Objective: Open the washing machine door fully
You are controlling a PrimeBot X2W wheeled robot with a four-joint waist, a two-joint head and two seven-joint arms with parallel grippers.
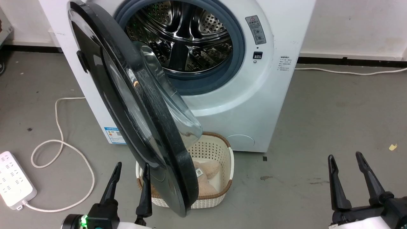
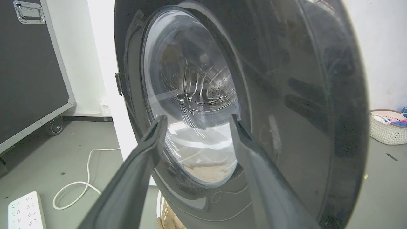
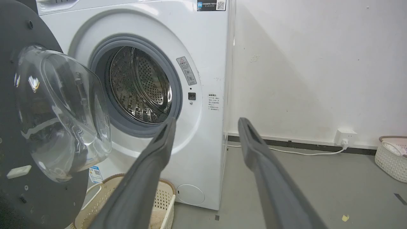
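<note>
We're holding both arms low, long dark fingers pointing forward at the machine. The left gripper is sitting with jaws wide apart and nothing between them, right up against the outer face of the washing machine door; contact is unclear, we can't tell. The right gripper is hanging well off to the right of the door over grey floor, jaws also apart and empty.

The door is standing swung out partway, hinged on the machine's left side, just ahead and right of the left gripper. It's looking round, glossy black, with a speckled rim and a clear bulging glass bowl on the inner side.

The washing machine is sitting beyond both grippers: smooth white front, shiny perforated steel drum, blue-grey rubber ring.

A cream perforated basket with a brown rim is sitting under the door, pale cloth inside. A white power strip and looping cable are lying left of the left gripper.
</note>
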